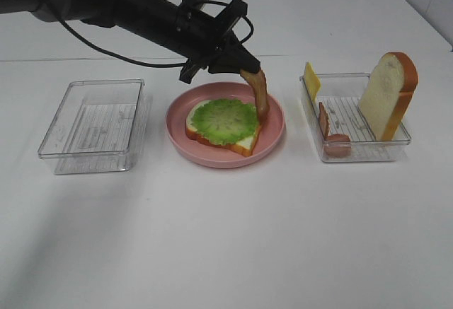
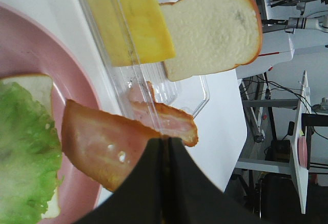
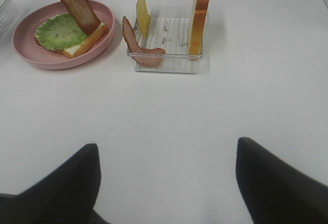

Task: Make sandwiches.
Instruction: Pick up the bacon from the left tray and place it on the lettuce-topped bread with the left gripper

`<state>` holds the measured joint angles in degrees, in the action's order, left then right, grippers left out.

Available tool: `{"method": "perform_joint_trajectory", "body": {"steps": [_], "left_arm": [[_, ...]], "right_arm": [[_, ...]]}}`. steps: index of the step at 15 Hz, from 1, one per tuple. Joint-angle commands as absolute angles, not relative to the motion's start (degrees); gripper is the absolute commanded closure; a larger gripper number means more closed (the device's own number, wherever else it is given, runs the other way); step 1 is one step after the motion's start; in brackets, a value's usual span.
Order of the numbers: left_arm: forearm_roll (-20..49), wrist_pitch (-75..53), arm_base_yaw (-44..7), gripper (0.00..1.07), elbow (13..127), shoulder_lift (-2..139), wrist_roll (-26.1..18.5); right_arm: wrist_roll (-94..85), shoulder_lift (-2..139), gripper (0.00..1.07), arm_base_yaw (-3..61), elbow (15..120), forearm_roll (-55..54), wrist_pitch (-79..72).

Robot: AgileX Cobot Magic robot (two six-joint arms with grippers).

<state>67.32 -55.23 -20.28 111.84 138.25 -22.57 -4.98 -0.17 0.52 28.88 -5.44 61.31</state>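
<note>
reddish bacon strip (image 1: 259, 95) hangs from the clenched left gripper (image 1: 243, 67); lay it flat across the lettuce (image 1: 225, 120) before letting go. right gripper (image 3: 166, 143) stands open, empty.

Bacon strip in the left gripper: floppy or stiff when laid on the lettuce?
Probably semi-stiff: held by one end in the left gripper, the bacon strip hangs nearly straight with only a slight bend. Likely light, since a fingertip pinch carries it. It could topple if released upright over the lettuce.
</note>
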Motion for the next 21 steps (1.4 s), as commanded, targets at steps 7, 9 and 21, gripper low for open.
{"method": "perform_joint_trajectory", "body": {"steps": [7, 9, 21], "left_arm": [[55.0, -54.9, -17.5, 1.07, 112.2, 139.1, -18.5], [51.9, -54.8, -17.5, 1.07, 112.2, 139.1, -18.3], [40.0, -49.9, -17.2, 0.35, 112.2, 135.4, -11.3]], "right_arm": [[-5.3, -1.0, 0.37, 0.1, 28.8, -5.7, 60.7], [-5.3, -1.0, 0.37, 0.1, 28.8, -5.7, 60.7], [-5.3, -1.0, 0.37, 0.1, 28.8, -5.7, 60.7]]}}
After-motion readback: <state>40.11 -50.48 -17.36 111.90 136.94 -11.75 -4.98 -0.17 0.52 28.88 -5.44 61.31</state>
